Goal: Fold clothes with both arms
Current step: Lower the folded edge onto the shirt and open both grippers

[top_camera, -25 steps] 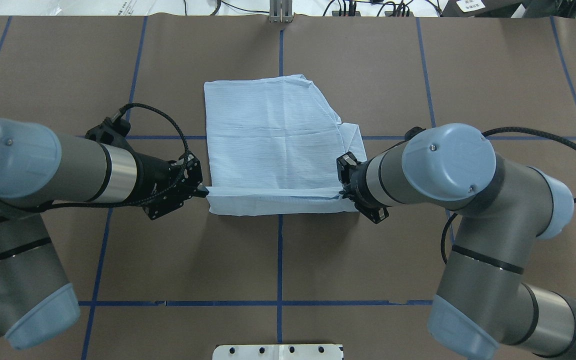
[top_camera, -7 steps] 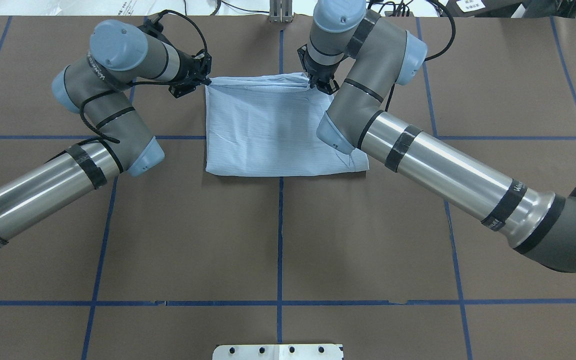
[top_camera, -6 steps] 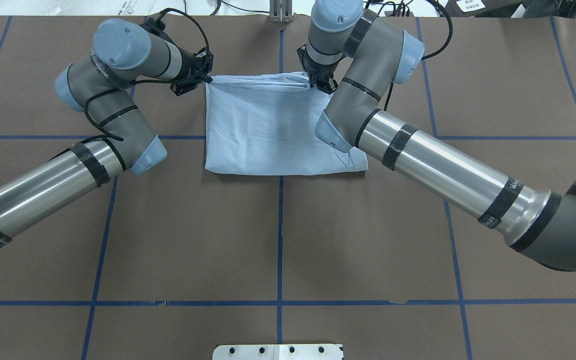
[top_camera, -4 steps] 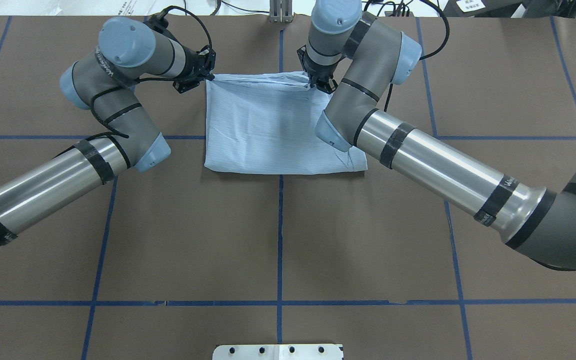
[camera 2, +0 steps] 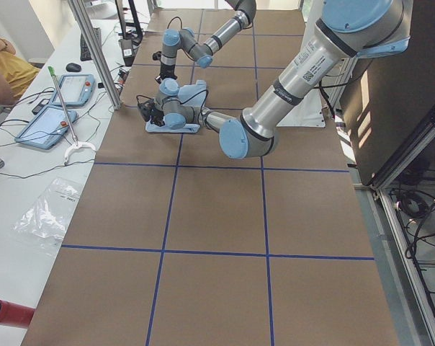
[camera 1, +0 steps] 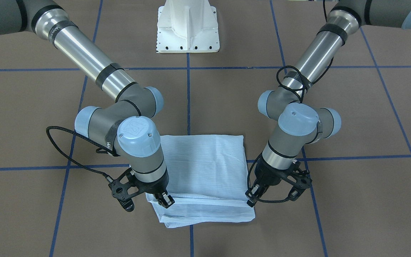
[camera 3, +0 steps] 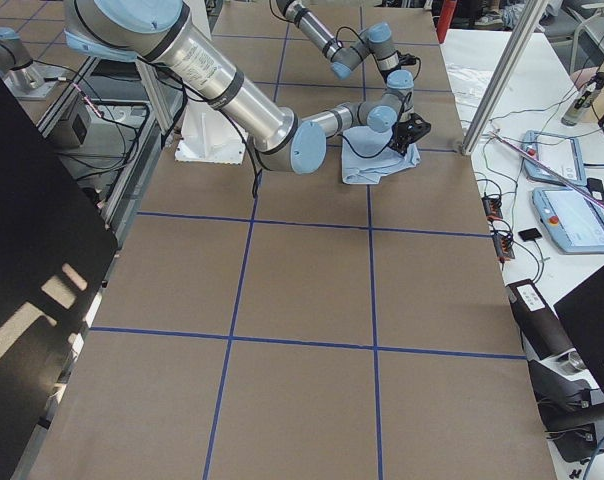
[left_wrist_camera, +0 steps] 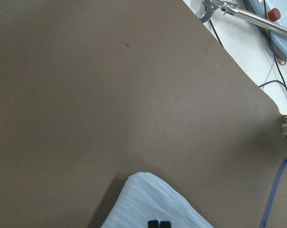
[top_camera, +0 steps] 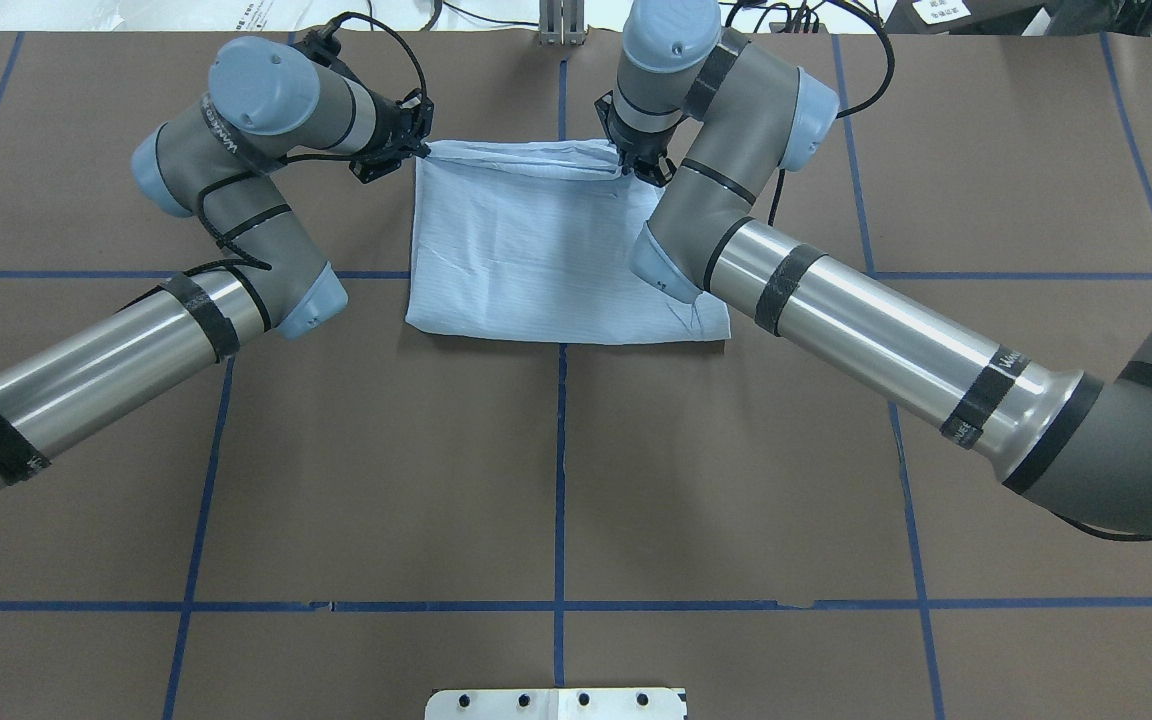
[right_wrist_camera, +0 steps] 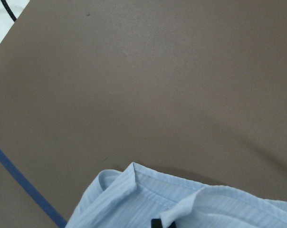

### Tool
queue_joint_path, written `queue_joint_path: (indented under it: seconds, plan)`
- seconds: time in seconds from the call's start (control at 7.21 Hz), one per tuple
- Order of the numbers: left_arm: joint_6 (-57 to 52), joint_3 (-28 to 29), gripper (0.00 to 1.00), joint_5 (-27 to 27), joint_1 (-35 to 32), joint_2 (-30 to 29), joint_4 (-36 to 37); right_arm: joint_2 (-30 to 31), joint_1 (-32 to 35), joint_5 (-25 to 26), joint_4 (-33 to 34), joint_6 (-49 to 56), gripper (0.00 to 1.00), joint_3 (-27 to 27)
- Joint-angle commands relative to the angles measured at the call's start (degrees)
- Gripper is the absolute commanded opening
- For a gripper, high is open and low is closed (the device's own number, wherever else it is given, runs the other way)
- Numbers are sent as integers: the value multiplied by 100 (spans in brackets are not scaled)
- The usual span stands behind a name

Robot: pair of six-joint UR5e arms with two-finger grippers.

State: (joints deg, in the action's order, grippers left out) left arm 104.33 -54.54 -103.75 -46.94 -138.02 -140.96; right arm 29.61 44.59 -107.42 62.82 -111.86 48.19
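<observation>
The light-blue shirt (top_camera: 536, 250) lies folded in a rectangle on the brown table (top_camera: 336, 480), midway along the edge farthest from the robot. The left gripper (top_camera: 423, 152) is clenched on the upper layer's far corner on the robot's left, the right gripper (top_camera: 628, 166) on its opposite far corner, the hem creased between them.

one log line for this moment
phase: fold | left gripper: shut on shirt, far left corner | right gripper: shut on shirt, far right corner | shirt: doubled over
</observation>
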Motion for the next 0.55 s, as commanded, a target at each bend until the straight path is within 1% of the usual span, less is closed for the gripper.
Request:
queue_joint_path:
  seconds: [0.0, 0.28, 0.42]
  plan:
    - [-52, 14, 43, 13, 0, -14, -11, -34, 24, -15, -15, 320, 100, -29]
    - [-158, -30, 45, -22, -130, -14, -11, -16, 172, -146, -6, 524, 100, 5]
    - [-611, -126, 45, -135, -297, 20, 15, 71, 339, -373, 28, 829, 100, 206]
